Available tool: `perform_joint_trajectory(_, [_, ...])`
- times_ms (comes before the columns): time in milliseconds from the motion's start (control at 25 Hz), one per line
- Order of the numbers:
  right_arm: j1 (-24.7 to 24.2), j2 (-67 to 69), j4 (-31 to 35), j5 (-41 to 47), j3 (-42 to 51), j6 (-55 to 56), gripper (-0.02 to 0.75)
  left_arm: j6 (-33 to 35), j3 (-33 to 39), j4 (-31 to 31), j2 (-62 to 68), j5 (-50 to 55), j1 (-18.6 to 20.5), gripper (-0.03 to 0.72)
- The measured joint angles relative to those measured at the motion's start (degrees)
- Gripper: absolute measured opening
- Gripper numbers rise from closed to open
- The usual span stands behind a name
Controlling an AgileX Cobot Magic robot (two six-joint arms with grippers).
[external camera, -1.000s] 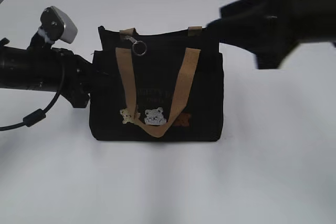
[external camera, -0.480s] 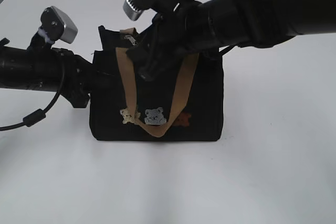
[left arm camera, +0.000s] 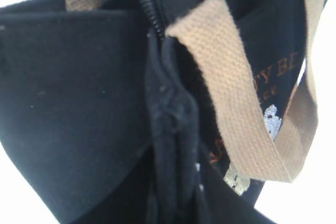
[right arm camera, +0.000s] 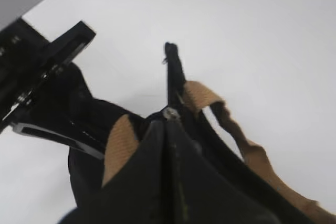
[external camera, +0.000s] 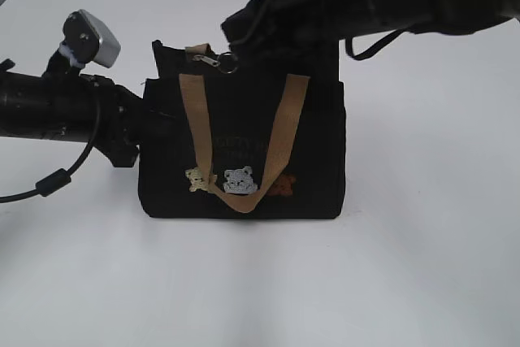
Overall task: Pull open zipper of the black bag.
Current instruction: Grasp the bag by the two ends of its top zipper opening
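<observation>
The bag stands upright on the white desk, about mid-frame in the exterior view, bear patches facing the camera. The zipper runs along its top rim, and in the left wrist view its teeth look meshed below the slider, so as far as the pictures show it is closed only along a short stretch at its left end. The silver ring sits just left of the middle of the bag's top.

The left end effector presses in from 9 o'clock against the bag's side; its fingertips are hidden behind the fabric, and it appears to be pinching the left end panel to brace the bag, jaws narrow.

The right end effector comes in from 1 o'clock over the top rim. In the right wrist view its jaws are closed together with a small metal bit at their tip, seemingly the pull, though I cannot be sure it is truly caught.

So the grasp looks made, or nearly so; the pull along the rim toward 3 o'clock is all left to do.
</observation>
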Motion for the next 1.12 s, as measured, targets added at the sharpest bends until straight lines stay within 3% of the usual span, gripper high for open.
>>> perform_joint_trajectory(240, [-6.9, -2.7, -3.5, 5.0, 0.0, 8.1, -0.001, 0.0, 0.0, 0.0, 0.0, 0.0, 0.0, 0.063])
perform_joint_trajectory(360, [-7.5, -2.7, -6.2, 8.2, 0.0, 9.4, 0.02, 0.0, 0.0, 0.0, 0.0, 0.0, 0.0, 0.063])
perform_joint_trajectory(400, [-7.1, -2.7, -6.7, 8.9, 0.0, 9.2, 0.061, 0.0, 0.0, 0.0, 0.0, 0.0, 0.0, 0.063])
perform_joint_trajectory(560, [-4.6, -2.6, -7.2, 6.6, 0.0, 4.1, 0.388, 0.0, 0.0, 0.0, 0.0, 0.0, 0.0, 0.063])
perform_joint_trajectory(640, [-3.2, -2.1, -7.2, 4.3, 0.0, 1.6, 0.454, 0.0, 0.0, 0.0, 0.0, 0.0, 0.0, 0.063])
perform_joint_trajectory(1000, [-0.7, 3.5, -7.5, 1.2, -3.1, -3.3, 0.432, 0.0, 0.0, 0.0, 0.1, 0.0, 0.0, 0.063])
perform_joint_trajectory(1080, [-0.4, 4.5, -7.5, 1.2, -3.8, -3.3, 0.341, 0.0, 0.0, -0.1, 0.1, 0.0, 0.0, 0.063])
perform_joint_trajectory(1120, [-0.3, 4.6, -7.5, 1.2, -3.8, -3.0, 0.244, 0.0, 0.0, -0.1, 0.1, -0.1, 0.0, 0.063])
